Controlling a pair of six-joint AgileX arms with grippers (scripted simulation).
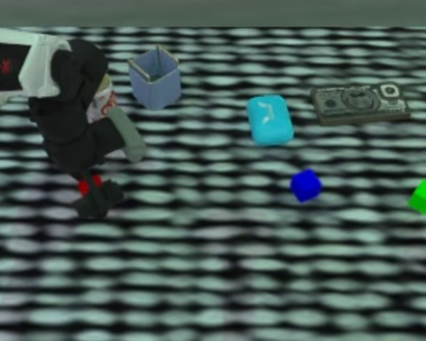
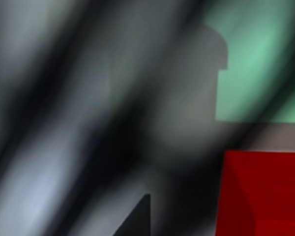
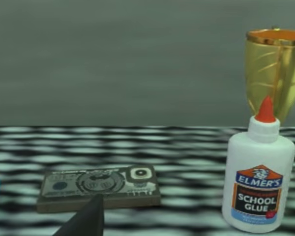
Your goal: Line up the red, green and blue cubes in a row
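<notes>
While the pale-blue hollow box point(image 1: 155, 77) at the table's upper left is seen holding nothing, the left gripper point(image 1: 91, 190) is lowered just below it, its fingers apparently pinching the red cube point(image 1: 89, 185), shown large in the left wrist view. The blue cube point(image 1: 306, 185) is seen right of centre, the green cube point(image 1: 424, 196) at the right edge. Only the right wrist view shows a glue bottle point(image 3: 257, 183) and gold cup point(image 3: 275, 69); the right gripper's finger state cannot be told.

my counter point(image 1: 213, 284) wears a black-and-pale-green woven pattern. on it i see a pale-blue hollow box point(image 1: 155, 78), a cyan soap-like block point(image 1: 270, 120), a flat grey stack of banknotes point(image 1: 360, 103), the blue cube point(image 1: 306, 185), the green cube point(image 1: 424, 196) and a glue bottle point(image 3: 257, 182).
</notes>
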